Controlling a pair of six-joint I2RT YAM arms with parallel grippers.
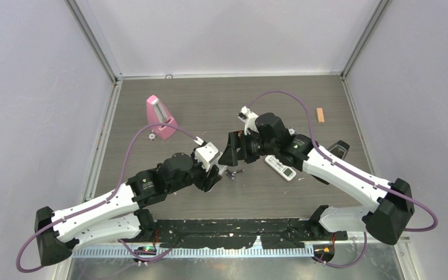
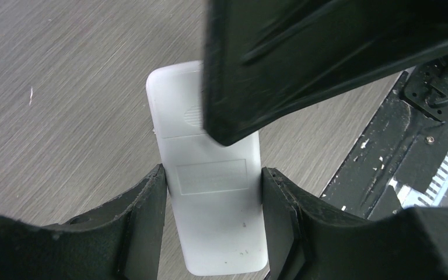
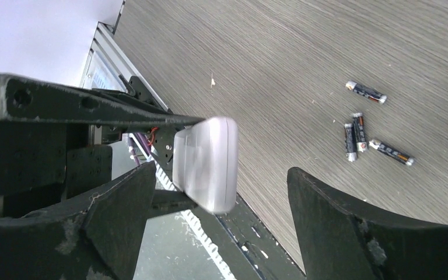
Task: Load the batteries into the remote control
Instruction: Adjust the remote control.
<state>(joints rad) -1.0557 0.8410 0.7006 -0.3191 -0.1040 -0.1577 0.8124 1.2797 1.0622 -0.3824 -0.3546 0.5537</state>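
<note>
Left gripper clamped on remote control, plain white back showing; far end partly hidden behind right gripper's finger; right gripper jaws wide, straddling remote tip, contact unclear; four batteries loose on table, labels unreadable; remote partly hidden in top view.

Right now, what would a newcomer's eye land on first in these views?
Mid-table, the left gripper clamps the white remote control by its long sides, while the right gripper stands wide open at its far end. Four batteries lie loose on the table nearby, and a pink object stands far left.
</note>
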